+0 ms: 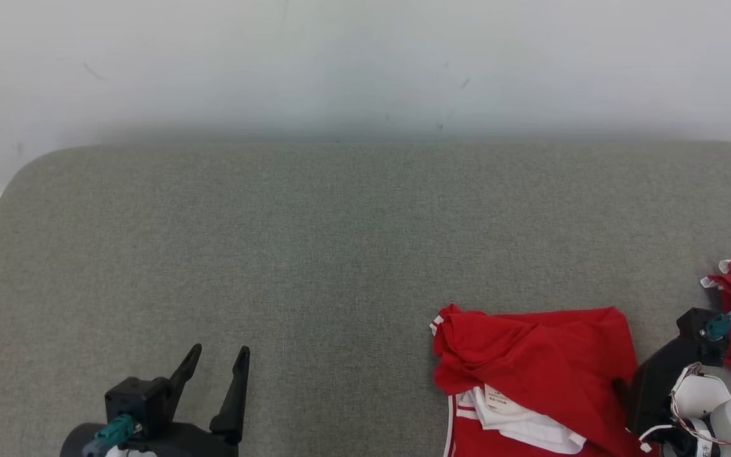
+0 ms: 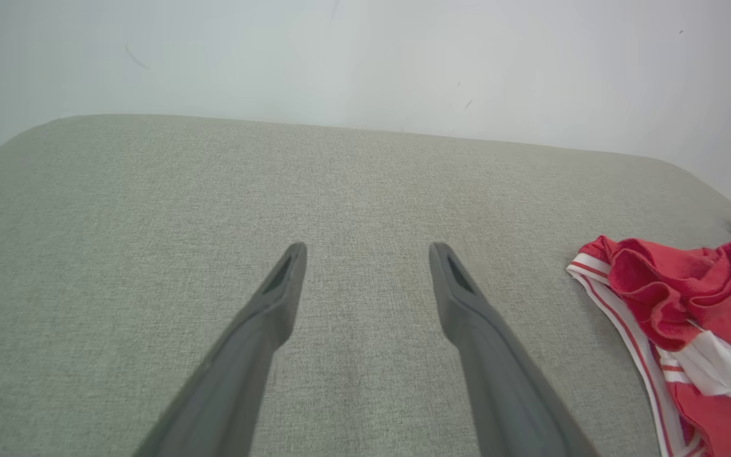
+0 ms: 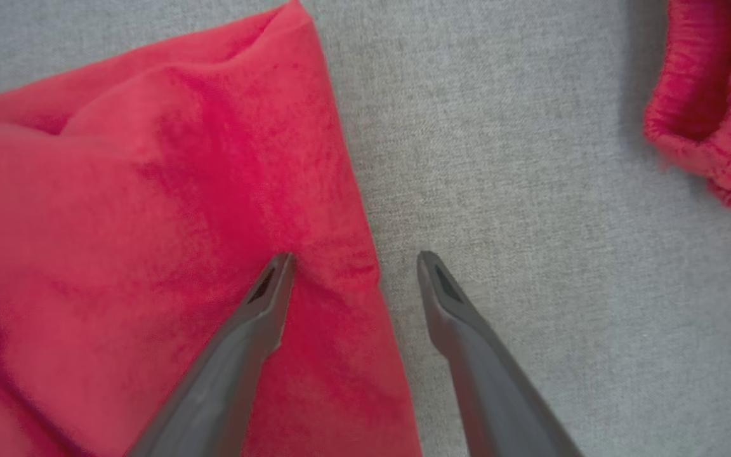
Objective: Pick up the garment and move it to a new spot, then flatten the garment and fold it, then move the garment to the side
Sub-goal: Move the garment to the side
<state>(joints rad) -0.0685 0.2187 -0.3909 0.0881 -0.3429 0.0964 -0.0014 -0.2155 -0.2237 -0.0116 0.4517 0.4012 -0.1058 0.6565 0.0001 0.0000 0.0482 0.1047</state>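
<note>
The right gripper (image 3: 353, 257) has its two dark fingers spread wide and holds nothing; one tip is over the right edge of the red garment (image 3: 150, 222), though I cannot tell if it touches, and the other is over bare grey padded surface (image 3: 530, 254) just beside that edge. The left gripper (image 2: 368, 247) is equally wide and empty, well apart from the garment on its right. The garment lies crumpled on the surface, white trim showing, and a second red cloth (image 3: 714, 114) lies near it on its right.
</note>
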